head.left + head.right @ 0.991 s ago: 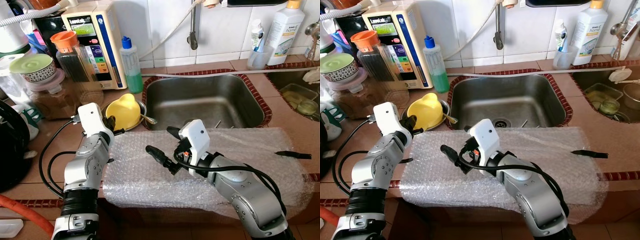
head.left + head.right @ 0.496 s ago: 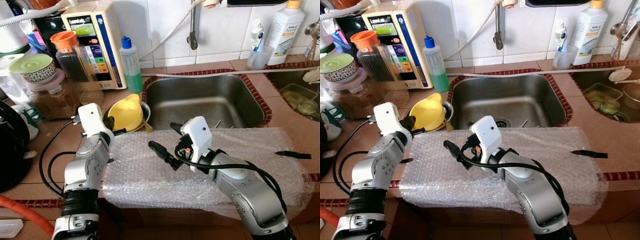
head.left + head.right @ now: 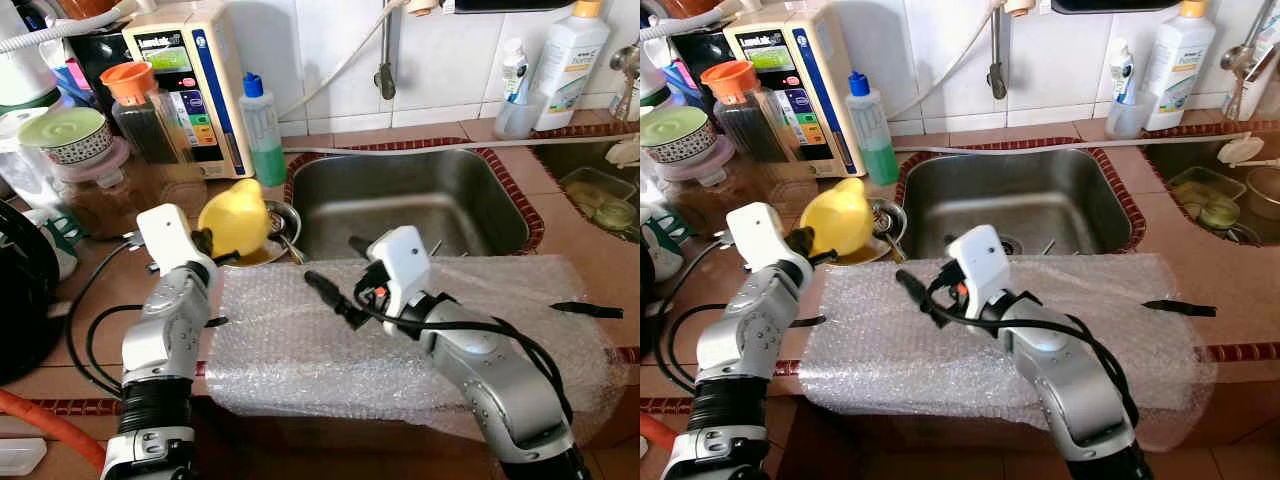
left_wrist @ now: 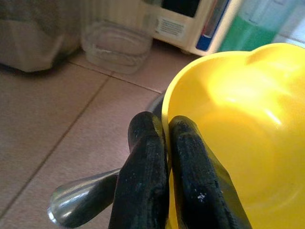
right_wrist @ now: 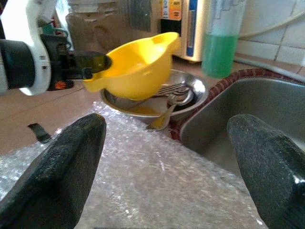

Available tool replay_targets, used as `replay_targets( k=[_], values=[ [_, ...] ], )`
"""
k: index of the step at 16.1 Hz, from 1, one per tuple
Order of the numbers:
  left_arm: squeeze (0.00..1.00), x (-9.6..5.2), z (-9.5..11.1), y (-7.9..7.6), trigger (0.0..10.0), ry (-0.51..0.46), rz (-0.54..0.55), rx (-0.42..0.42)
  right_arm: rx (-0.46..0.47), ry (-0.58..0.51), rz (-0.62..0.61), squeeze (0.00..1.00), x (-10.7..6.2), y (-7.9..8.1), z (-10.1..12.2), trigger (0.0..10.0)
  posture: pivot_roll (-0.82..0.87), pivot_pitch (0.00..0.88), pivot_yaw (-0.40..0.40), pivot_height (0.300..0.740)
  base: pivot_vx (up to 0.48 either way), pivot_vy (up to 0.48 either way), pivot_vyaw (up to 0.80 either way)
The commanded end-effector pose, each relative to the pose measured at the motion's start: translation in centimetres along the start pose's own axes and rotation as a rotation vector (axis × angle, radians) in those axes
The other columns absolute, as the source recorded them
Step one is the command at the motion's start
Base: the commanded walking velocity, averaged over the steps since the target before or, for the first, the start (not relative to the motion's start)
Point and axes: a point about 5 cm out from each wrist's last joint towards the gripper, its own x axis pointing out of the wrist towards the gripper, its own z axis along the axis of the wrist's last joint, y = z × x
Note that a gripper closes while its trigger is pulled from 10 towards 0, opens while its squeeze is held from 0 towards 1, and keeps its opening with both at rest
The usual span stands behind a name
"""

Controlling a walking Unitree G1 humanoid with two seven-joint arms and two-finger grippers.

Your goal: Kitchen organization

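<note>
The fingers (image 4: pixel 143 167) of the left gripper (image 3: pixel 207 241) are pressed together on the rim of the yellow bowl (image 3: pixel 235 216), one inside the wall and one outside. This edge grip holds the yellow bowl tilted and raised clear of the steel dish (image 5: pixel 193 88) below it. The steel dish sits on the counter (image 3: pixel 100 290) just beside the sink (image 3: pixel 410 200) and contains cutlery (image 5: pixel 167 93), with one handle overhanging its rim. The pinch on the rim probably serves to separate the yellow bowl from the dish without disturbing the cutlery.

The left arm rises from the counter's front edge with the wrist turned toward the sink, so the yellow bowl hangs to the inner side of the gripper.

The right gripper (image 3: pixel 335 275) hovers over the bubble wrap (image 3: pixel 500 310) that covers the front of the counter. Its fingers are spread wide and hold nothing. They point toward the yellow bowl and the steel dish, apparently in readiness to assist or receive. The right forearm lies low across the bubble wrap.

A green soap bottle (image 3: pixel 262 130) and a water purifier (image 3: pixel 190 80) stand against the tiled wall behind.
</note>
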Motion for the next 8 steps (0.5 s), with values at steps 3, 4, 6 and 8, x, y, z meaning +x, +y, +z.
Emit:
replay_targets(
  k=[3, 4, 6, 8],
  values=[
    [0.0, -0.1, 1.3, -0.3, 0.0, -0.074, -0.005, -0.03, -0.013, -0.034, -0.017, 0.0, 0.3, -0.2, 0.6, 10.0, -0.29, 0.045, 0.148, 0.74, 0.0, 0.0, 0.0],
    [0.0, -0.1, 1.5, -0.4, 0.0, -0.088, -0.016, -0.043, -0.014, -0.037, -0.022, 0.0, 0.3, -0.3, 0.7, 10.0, -0.29, 0.045, 0.148, 0.74, 0.0, 0.0, 0.0],
    [0.0, -0.2, 1.7, -0.8, 0.0, -0.108, -0.04, -0.072, -0.015, -0.042, -0.031, 0.0, 0.3, -0.4, 0.7, 10.0, -0.29, 0.044, 0.149, 0.74, 0.0, 0.0, 0.0],
    [0.0, -0.4, 2.2, -1.6, 0.4, -0.141, -0.088, -0.091, 0.029, -0.054, -0.05, 0.0, 0.4, -0.7, 0.8, 10.0, -0.29, 0.04, 0.148, 0.74, 0.0, 0.0, 0.0]
  ],
)
